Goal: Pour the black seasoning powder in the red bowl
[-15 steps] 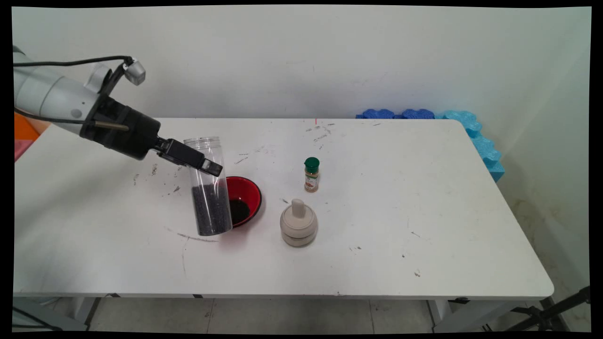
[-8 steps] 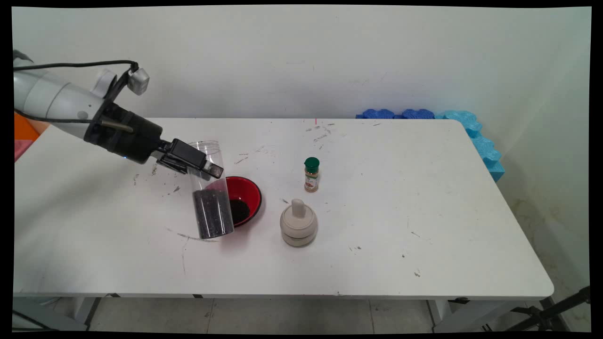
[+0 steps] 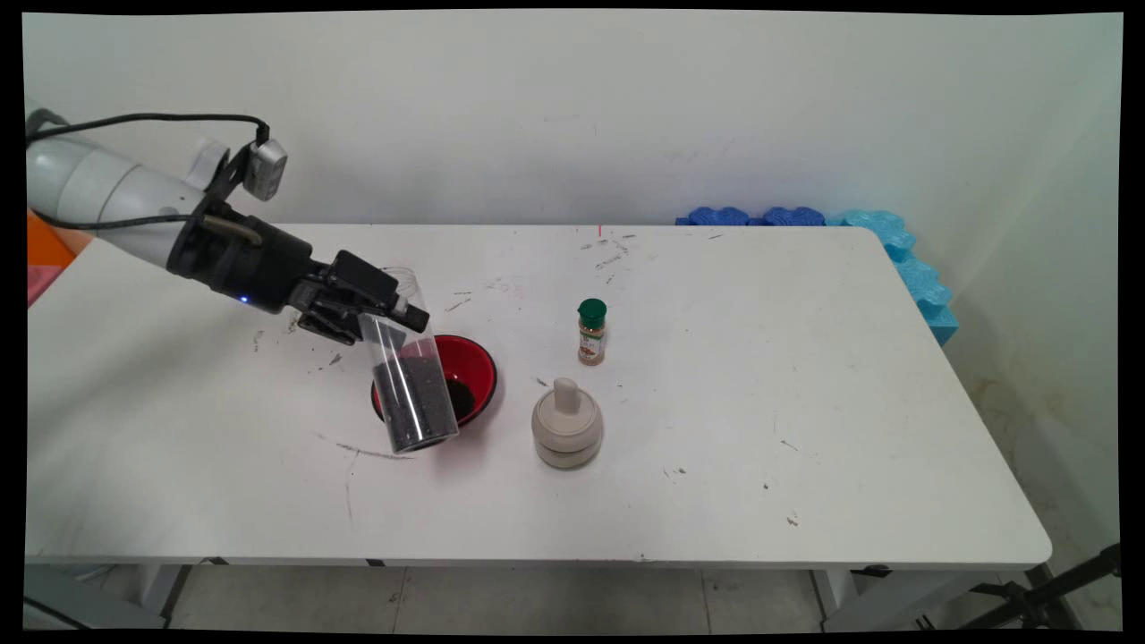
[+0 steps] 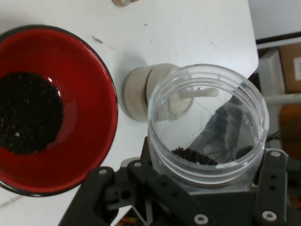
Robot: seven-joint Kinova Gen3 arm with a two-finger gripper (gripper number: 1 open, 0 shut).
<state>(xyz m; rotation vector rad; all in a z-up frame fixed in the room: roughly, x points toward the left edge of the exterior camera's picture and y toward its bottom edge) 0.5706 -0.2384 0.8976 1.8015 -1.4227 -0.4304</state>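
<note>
My gripper (image 3: 386, 309) is shut on a clear plastic jar (image 3: 410, 376) near its open top. The jar leans with its mouth toward the arm, and black grains fill its lower part. It hangs in front of the left half of a red bowl (image 3: 475, 365) with a black rim that has black grains in its bottom. In the hand view I look into the jar's mouth (image 4: 207, 123), with the red bowl (image 4: 89, 99) to its left and a beige lidded pot (image 4: 136, 94) behind it.
A beige lidded pot (image 3: 566, 426) with a knob stands right of the bowl. A small spice bottle (image 3: 591, 332) with a green cap stands behind it. Blue foam pieces (image 3: 805, 217) line the table's far right edge. The tabletop (image 3: 805, 402) has scuff marks.
The hand has rolled and the jar has tipped further, its bottom swinging right toward the bowl. The grains have shifted inside the jar. Bowl, pot and bottle stay put.
</note>
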